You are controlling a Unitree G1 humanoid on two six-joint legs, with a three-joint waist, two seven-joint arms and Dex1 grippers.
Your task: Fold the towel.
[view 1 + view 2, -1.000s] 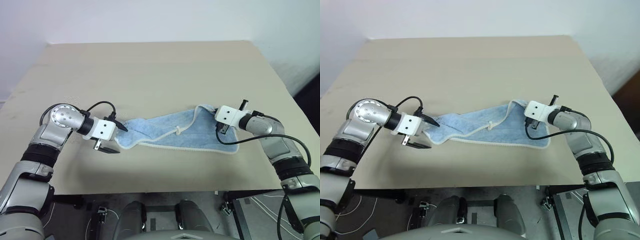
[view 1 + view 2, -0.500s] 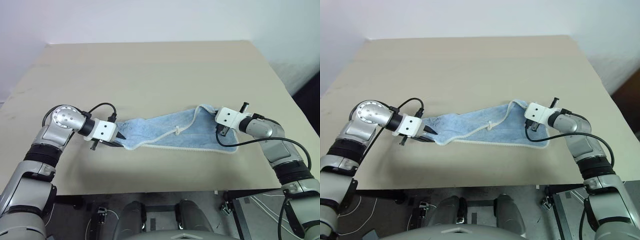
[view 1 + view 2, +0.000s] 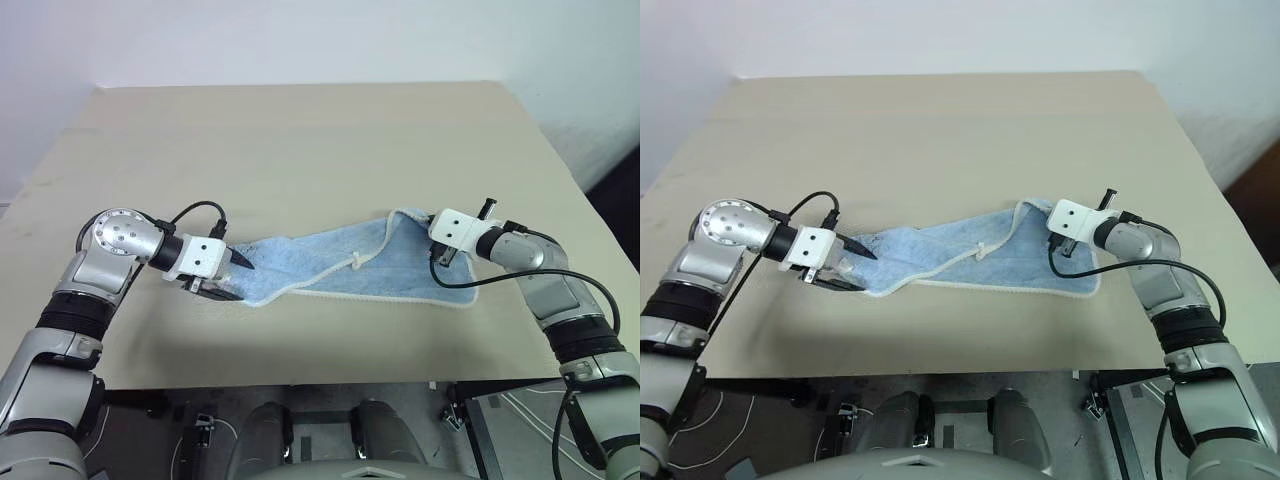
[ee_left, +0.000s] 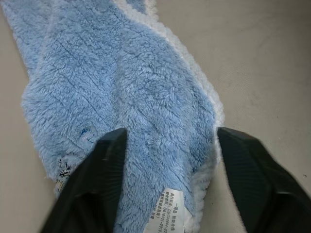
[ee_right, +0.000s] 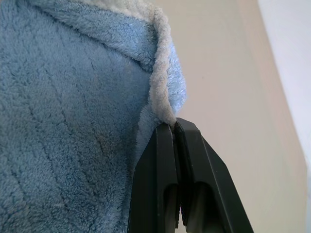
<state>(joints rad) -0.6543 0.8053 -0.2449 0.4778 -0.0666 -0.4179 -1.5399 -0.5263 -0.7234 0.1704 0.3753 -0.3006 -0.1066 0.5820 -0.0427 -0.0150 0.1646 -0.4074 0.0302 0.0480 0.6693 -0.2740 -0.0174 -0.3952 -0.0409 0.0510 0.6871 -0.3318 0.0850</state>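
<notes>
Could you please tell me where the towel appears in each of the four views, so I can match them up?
Left eye view: towel stretched across the table's near middle, between both claws.
Right eye view: same, slightly left of centre.
Left wrist view: blue pile between the open fingers.
Right wrist view: fills the left side.
Shared landmark: its white edging.

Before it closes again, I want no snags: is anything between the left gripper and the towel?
Nothing visible. The left gripper stands open with the towel's end between its fingers; the right gripper pinches the opposite edge.
</notes>
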